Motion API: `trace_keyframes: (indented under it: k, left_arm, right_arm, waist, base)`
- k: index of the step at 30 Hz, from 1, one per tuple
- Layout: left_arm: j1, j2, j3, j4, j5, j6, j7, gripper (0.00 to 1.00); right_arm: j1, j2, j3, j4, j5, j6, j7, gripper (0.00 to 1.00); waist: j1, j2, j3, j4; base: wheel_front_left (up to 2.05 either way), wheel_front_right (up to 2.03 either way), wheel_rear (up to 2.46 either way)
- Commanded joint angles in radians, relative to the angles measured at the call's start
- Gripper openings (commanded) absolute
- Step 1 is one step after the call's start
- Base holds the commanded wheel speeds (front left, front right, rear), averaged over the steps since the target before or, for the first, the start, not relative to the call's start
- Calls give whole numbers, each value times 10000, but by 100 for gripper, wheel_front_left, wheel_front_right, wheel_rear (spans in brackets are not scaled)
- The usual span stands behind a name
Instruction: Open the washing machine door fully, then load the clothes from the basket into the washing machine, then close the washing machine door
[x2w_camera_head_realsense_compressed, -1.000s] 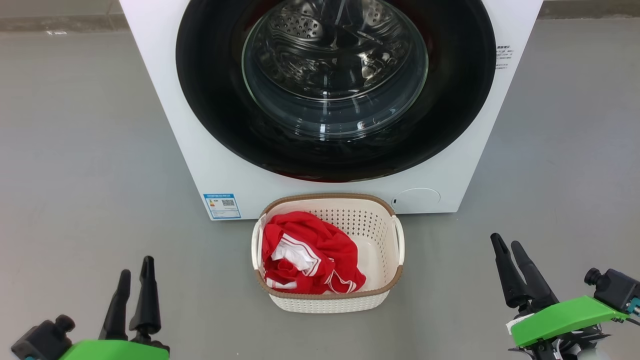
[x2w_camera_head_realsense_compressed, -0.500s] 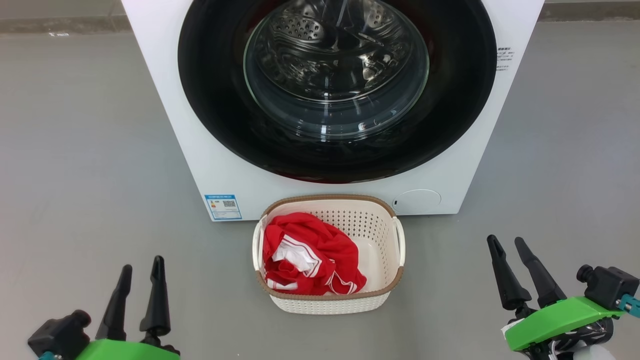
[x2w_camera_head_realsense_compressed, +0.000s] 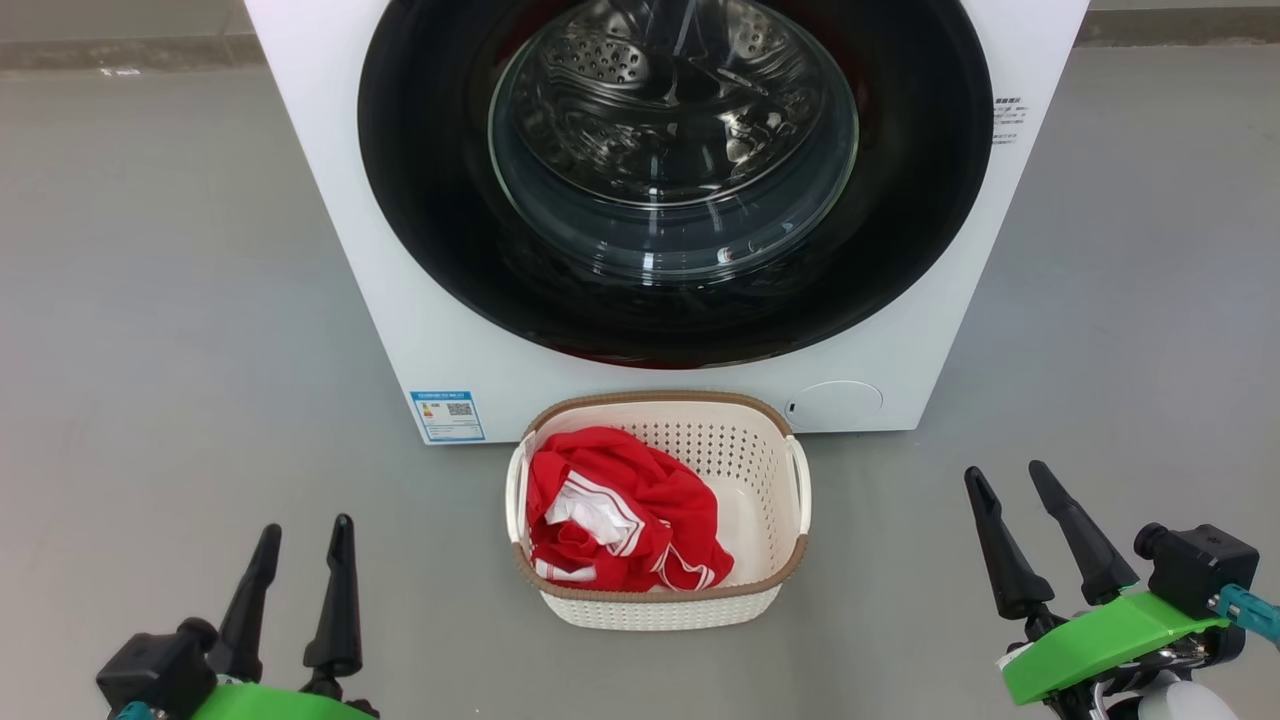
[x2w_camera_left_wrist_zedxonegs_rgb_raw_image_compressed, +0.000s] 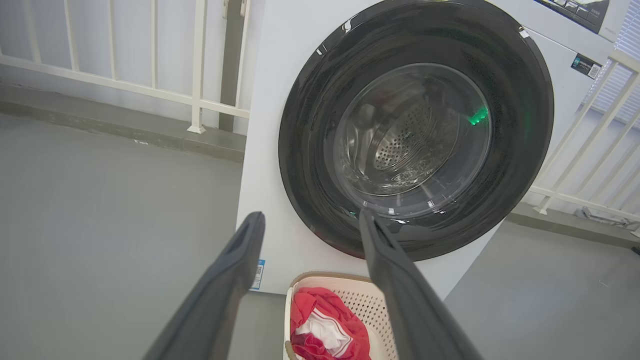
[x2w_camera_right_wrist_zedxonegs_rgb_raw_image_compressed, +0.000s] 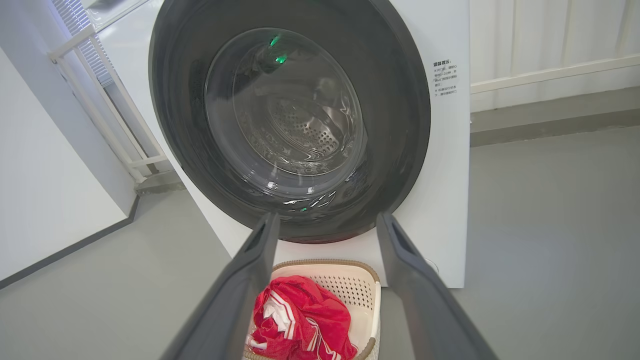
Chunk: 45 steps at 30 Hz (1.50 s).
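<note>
Both pairs of long dark fingers stand spread and released, holding nothing. Over the last second the left gripper has slid inward along the grey floor toward the basket, and its fingers now show a wider gap to the head camera. The right gripper has edged inward too. Both are still well apart from everything, so this reads as the arms getting ready; no step of the task has begun.

The washing machine door is shut flat against the white washing machine. It has a broad glossy black rim around bulging clear glass, with the perforated steel drum visible behind. The cream basket sits on the floor just in front of the machine, below the door, with the red, white-striped clothes bunched in its left half
</note>
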<state>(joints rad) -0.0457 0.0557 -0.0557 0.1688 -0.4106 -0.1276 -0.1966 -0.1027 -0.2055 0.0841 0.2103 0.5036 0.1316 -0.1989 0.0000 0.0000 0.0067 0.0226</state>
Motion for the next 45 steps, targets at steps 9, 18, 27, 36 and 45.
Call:
trace_keyframes:
  k: [9, 18, 27, 36, 45]
  left_arm:
    - [-442, 190, 175, -339, 1065, -28, -408, 100]
    - [-415, 176, 210, -386, 1613, -31, -651, 100]
    - [-439, 155, 302, -285, 1638, -31, -651, 100]
    - [-472, 123, 343, -203, 1678, -31, -651, 100]
    - [-475, 130, 385, -58, 1575, -31, -651, 100]
  right_arm:
    - [-457, -309, 384, -385, -1127, -9, -386, 100]
    - [-503, -435, 525, -458, -1966, -9, -628, 100]
    - [-519, -431, 492, -462, -1943, -9, -628, 100]
    - [-508, -410, 459, -463, -1909, -9, -628, 100]
    - [-502, -428, 448, -485, -1922, -9, -628, 100]
  waist:
    - [0, 0, 3, 38]
    - [0, 0, 4, 61]
    - [0, 0, 49, 46]
    - [0, 0, 45, 47]
    - [0, 0, 32, 56]
  base:
    - [0, 0, 0]
    - [0, 0, 0]
    - [0, 0, 0]
    - [0, 0, 0]
    - [0, 0, 0]
